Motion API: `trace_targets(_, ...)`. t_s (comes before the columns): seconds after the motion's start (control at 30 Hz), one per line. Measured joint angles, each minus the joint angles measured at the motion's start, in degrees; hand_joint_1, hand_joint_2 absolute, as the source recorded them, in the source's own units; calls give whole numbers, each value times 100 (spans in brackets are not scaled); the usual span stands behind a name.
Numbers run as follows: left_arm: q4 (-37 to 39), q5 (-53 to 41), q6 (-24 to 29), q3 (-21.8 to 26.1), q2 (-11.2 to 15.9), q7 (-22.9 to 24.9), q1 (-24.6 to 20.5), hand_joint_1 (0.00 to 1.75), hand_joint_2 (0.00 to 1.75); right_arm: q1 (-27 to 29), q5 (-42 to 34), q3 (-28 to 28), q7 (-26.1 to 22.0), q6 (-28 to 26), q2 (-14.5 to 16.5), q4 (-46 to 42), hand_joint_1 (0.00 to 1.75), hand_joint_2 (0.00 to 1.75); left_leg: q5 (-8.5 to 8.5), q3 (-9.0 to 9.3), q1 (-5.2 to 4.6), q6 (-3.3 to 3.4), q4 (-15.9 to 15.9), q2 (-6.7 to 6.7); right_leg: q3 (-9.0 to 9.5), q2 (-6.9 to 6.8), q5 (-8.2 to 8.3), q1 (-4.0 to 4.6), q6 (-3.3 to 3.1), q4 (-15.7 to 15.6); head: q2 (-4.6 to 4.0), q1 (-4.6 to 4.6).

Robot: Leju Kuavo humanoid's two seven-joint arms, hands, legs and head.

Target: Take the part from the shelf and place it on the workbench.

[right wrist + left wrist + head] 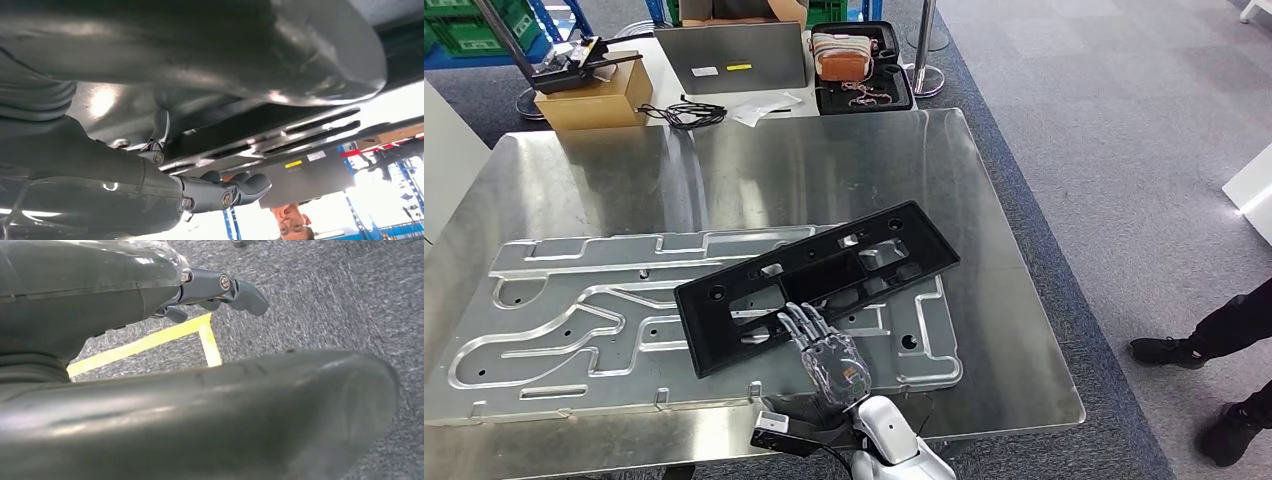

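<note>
The black part (824,270), a long flat panel with cut-outs, lies at a slant on a grooved aluminium plate (574,330) on the steel workbench (774,170). My right hand (829,355) reaches in from the near edge, its fingers spread and stretched over the part's near rim. In the right wrist view the thumb and dark fingers (240,187) stand apart with nothing between them, and the part (280,130) lies just beyond. My left hand (215,287) hangs over grey carpet, holding nothing, fingers loosely bent.
Beyond the workbench are a cardboard box (599,100) with a tool on it, loose cables (686,113), a grey laptop (732,58) and a black tray (864,100) with a bag. A person's shoes (1169,350) stand at the right. Yellow tape (150,342) marks the floor.
</note>
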Motion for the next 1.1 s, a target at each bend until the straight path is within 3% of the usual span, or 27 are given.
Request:
trace_targets(0.2, 0, 7, -77, -6, 0, -29, 1, 0, 0, 40, 520, 88, 274, 480, -89, -357, 0, 0, -1, -2, -1, 1, 0, 0, -2, 0, 0, -3, 0, 0, 0, 0)
trace_targets(0.47, 0, -4, -155, -42, 2, -27, -1, 0, 0, -351, 889, 437, 350, 2148, -661, -1363, 0, 0, 4, -5, -7, 8, 2, -1, -2, -7, 3, -10, 6, -1, 0, 0)
trace_targets(0.63, 0, -4, -155, -43, 2, -27, -1, 0, 0, -552, 785, 617, 343, 2282, -972, -1611, 0, 0, 8, -14, -8, 14, 3, -4, -9, -14, 4, -12, 7, 0, 0, 0)
trace_targets(0.9, 0, 2, -158, -44, 2, -27, -2, 0, 0, -617, 808, 794, 345, 2267, -1149, -1724, 0, 0, 7, -45, -8, 13, 3, -5, -40, -13, 2, -14, 8, 0, 0, 0)
trace_targets(1.1, 0, 20, -184, -44, 2, -30, -2, 0, 0, -1379, 411, 1352, 136, 2579, -1552, -1727, 0, 0, 11, -52, -14, 18, 5, -5, -45, -13, 5, -22, 12, 0, 0, 0)
